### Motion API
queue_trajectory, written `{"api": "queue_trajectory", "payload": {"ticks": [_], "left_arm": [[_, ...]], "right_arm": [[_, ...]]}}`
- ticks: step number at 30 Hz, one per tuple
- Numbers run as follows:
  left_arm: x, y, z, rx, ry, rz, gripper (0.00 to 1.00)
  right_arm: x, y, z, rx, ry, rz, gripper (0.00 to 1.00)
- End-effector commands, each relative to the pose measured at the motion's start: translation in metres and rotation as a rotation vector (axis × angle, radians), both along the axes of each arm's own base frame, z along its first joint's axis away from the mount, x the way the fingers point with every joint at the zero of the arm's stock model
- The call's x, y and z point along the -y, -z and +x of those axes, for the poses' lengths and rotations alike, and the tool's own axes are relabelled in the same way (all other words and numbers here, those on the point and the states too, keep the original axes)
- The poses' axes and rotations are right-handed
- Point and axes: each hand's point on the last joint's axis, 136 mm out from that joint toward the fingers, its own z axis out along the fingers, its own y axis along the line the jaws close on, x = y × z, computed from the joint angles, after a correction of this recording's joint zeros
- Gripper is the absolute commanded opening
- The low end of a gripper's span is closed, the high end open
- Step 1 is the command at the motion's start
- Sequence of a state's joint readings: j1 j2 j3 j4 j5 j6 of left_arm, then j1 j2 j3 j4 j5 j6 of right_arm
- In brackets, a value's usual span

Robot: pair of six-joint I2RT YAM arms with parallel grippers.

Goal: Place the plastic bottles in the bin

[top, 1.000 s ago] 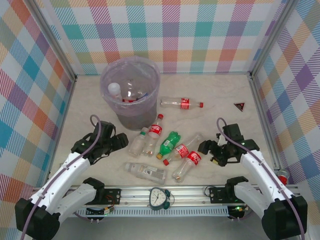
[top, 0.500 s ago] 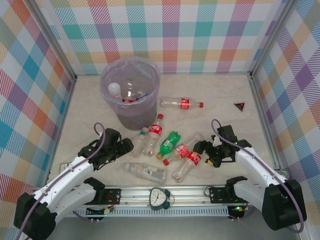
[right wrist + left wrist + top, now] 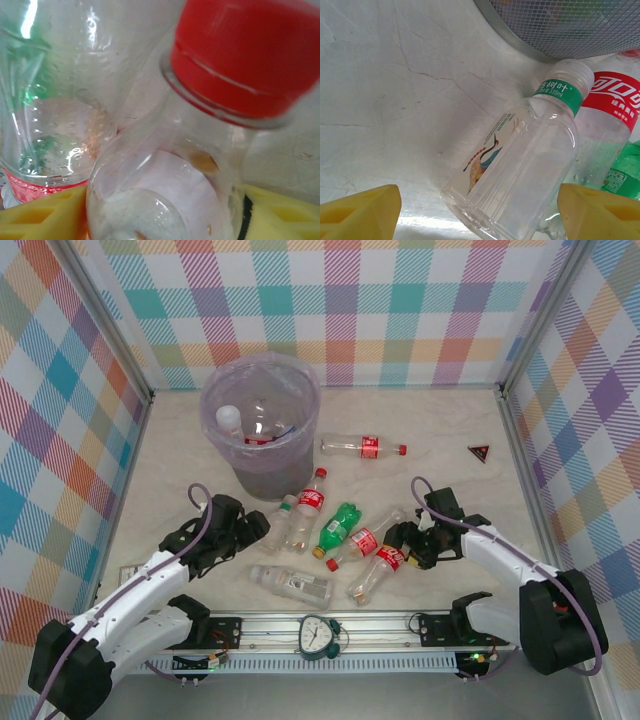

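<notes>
**Bottle grab: right tool (image 3: 398, 543) clamping on red-capped bottle (image 3: 160, 195); left tool (image 3: 260, 527) standing apart**

Rt wrist close-up's blurring, w/ bottle's body running off-frame. Both arms are stretching low over tabletop (image 3: 440, 420). Left tool's straddling white-capped bottle (image 3: 520, 160), not touching; it's lying nr bin (image 3: 250, 475).

A small black triangle with a red mark (image 3: 481, 451) lies on the pale marbled table (image 3: 450, 420), near the right pastel-checked wall (image 3: 590, 390). A white round clock-like dial (image 3: 316, 634) sits on the front metal rail (image 3: 385, 623).
</notes>
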State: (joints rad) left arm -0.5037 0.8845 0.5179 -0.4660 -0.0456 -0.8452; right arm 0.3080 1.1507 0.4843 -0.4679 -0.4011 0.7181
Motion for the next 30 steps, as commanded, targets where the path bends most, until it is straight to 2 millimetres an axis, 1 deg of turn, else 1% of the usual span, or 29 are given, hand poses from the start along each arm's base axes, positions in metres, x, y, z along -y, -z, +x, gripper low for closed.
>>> {"api": "queue_trajectory", "payload": {"ticks": [1, 5, 8, 12, 14, 15, 18, 20, 22, 25, 28, 30], "left_arm": [[0.003, -0.010, 0.006, 0.034, 0.002, 0.001, 0.81], [-0.004, -0.025, 0.007, 0.055, 0.004, 0.046, 0.82], [-0.010, -0.044, 0.007, 0.087, 0.006, 0.081, 0.82], [-0.017, -0.084, 0.006, 0.152, 0.026, 0.118, 0.82], [-0.014, -0.103, 0.006, 0.192, 0.055, 0.116, 0.83], [-0.009, -0.113, 0.006, 0.210, 0.079, 0.108, 0.83], [0.012, -0.129, 0.008, 0.249, 0.172, 0.096, 0.85], [0.029, -0.132, 0.009, 0.268, 0.248, 0.102, 0.85], [0.054, -0.137, 0.007, 0.298, 0.342, 0.077, 0.85], [0.094, -0.152, 0.002, 0.371, 0.473, 0.028, 0.85], [0.129, -0.161, -0.005, 0.414, 0.574, 0.027, 0.87], [0.154, -0.163, -0.008, 0.429, 0.630, 0.015, 0.88]], "right_arm": [[0.003, -0.002, 0.004, 0.018, -0.015, -0.033, 0.67], [0.011, -0.018, 0.003, 0.047, -0.045, -0.094, 0.63], [0.019, -0.038, 0.003, 0.087, -0.072, -0.143, 0.62], [0.033, -0.077, 0.009, 0.181, -0.108, -0.227, 0.60], [0.033, -0.097, 0.016, 0.239, -0.124, -0.231, 0.60], [0.030, -0.108, 0.021, 0.273, -0.131, -0.221, 0.60], [0.018, -0.128, 0.039, 0.361, -0.172, -0.179, 0.59], [0.009, -0.137, 0.052, 0.390, -0.185, -0.151, 0.59], [-0.003, -0.146, 0.067, 0.416, -0.188, -0.098, 0.59], [-0.026, -0.161, 0.082, 0.452, -0.189, 0.028, 0.59], [-0.046, -0.171, 0.092, 0.468, -0.196, 0.127, 0.59], [-0.057, -0.176, 0.095, 0.476, -0.207, 0.179, 0.60]]}}
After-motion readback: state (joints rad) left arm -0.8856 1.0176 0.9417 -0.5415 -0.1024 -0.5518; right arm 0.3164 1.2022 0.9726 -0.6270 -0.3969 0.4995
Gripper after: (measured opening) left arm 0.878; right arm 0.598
